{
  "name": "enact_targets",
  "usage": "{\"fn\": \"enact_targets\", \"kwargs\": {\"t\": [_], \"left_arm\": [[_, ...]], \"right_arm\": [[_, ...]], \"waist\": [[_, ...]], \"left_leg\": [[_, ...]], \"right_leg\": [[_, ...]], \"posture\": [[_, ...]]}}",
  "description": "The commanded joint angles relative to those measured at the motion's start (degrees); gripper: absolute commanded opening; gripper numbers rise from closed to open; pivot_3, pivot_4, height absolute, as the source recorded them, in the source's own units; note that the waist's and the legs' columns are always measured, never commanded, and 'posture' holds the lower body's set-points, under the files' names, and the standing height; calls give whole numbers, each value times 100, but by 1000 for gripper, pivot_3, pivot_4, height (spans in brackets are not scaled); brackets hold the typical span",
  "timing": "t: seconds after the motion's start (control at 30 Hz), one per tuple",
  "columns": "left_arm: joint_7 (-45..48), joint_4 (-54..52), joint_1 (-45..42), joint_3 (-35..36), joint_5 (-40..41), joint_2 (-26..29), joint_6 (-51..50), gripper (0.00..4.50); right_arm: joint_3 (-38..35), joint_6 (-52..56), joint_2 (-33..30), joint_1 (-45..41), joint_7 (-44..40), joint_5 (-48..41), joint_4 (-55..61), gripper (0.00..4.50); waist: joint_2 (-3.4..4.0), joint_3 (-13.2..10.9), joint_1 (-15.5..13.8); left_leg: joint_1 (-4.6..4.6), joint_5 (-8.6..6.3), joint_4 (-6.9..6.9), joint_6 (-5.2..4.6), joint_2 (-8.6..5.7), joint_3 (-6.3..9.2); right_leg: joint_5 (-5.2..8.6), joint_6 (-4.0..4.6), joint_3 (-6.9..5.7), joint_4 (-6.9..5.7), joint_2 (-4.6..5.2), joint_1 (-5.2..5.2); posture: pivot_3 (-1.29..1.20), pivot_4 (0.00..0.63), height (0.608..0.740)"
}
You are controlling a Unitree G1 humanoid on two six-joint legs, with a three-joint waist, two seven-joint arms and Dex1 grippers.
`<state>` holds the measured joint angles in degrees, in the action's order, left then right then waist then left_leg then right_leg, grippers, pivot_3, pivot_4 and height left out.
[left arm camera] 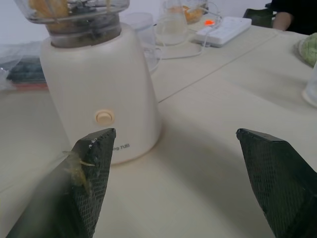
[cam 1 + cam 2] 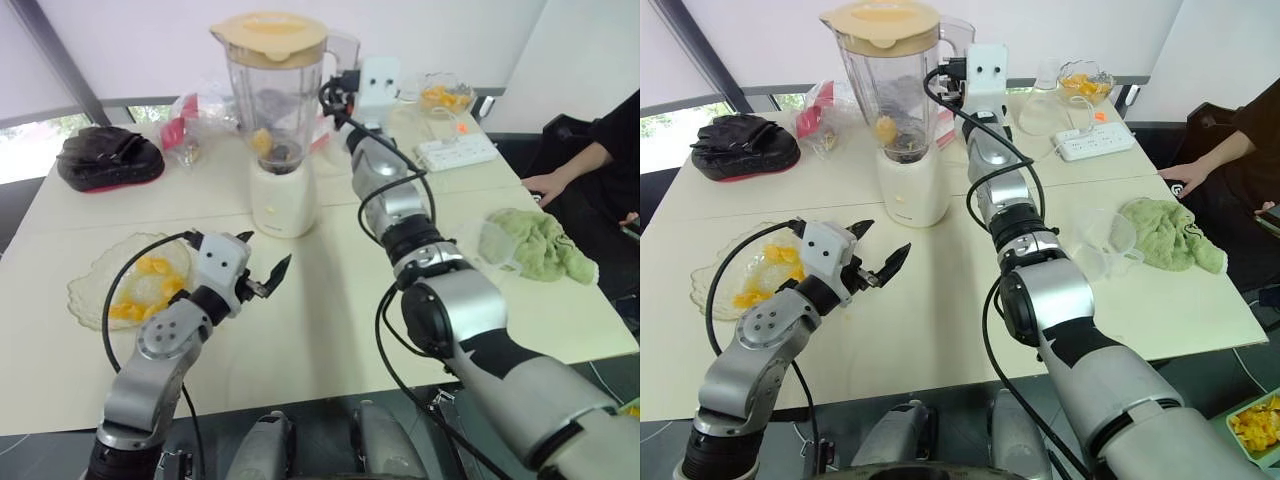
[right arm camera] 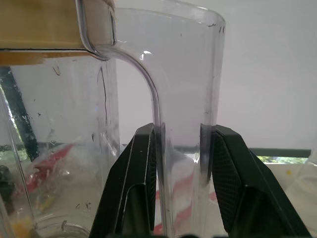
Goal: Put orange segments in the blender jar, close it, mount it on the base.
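Blender jar [image 2: 275, 95], clear, tan-lidded, orange segments [image 2: 262, 140] inside, seated on cream base [image 2: 282, 195] mid-table [image 2: 330, 320]. Right gripper [image 3: 181, 173] pinches the jar handle [image 3: 185, 99]. Left gripper [image 2: 262, 268] spread wide, holding nothing, beside glass plate [image 2: 95, 285]. Green cloth [image 2: 540, 245] and power strip [image 2: 455, 152] on the table's right side

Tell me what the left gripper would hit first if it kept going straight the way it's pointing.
Probably the base under the blender jar. The open left gripper points across the bare table toward it; the line may pass just to its right.
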<state>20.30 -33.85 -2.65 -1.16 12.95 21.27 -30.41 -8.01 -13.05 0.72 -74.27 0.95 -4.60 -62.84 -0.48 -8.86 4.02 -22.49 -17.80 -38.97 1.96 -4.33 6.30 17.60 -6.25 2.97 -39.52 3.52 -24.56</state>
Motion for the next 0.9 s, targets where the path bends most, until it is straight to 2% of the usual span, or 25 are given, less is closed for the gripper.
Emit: {"fn": "enact_targets", "kwargs": {"t": [0.03,0.5,0.8,0.87,0.9], "left_arm": [[25,-104,-59,-17,-28,4,155,4086],[72,-23,-63,-79,-76,-10,232,4086],[107,121,-198,-152,-115,-48,295,4086],[114,150,-255,-186,-121,-55,298,4118],[118,158,-274,-198,-122,-55,300,4118]], "right_arm": [[-11,-304,-77,-114,39,45,136,1373],[178,-45,144,370,-25,111,580,1373],[155,340,63,539,-478,-37,959,1373],[212,346,21,559,-520,22,1009,2050],[237,356,4,570,-519,55,1033,2248]], "waist": [[1,-1,-6],[1,-1,-3],[1,-1,-2],[1,0,-2],[1,0,-2]], "left_leg": [[0,0,0,0,0,1],[0,0,0,0,0,5],[2,0,0,0,0,6],[2,0,0,0,0,6],[2,0,0,0,0,6]], "right_leg": [[0,0,0,0,0,0],[0,0,-2,5,0,4],[0,0,-2,5,0,6],[0,0,-2,5,0,6],[0,0,-2,5,0,6]], "posture": [[0,150,740],[0,150,740],[0,150,740],[0,150,740],[0,150,740]]}}
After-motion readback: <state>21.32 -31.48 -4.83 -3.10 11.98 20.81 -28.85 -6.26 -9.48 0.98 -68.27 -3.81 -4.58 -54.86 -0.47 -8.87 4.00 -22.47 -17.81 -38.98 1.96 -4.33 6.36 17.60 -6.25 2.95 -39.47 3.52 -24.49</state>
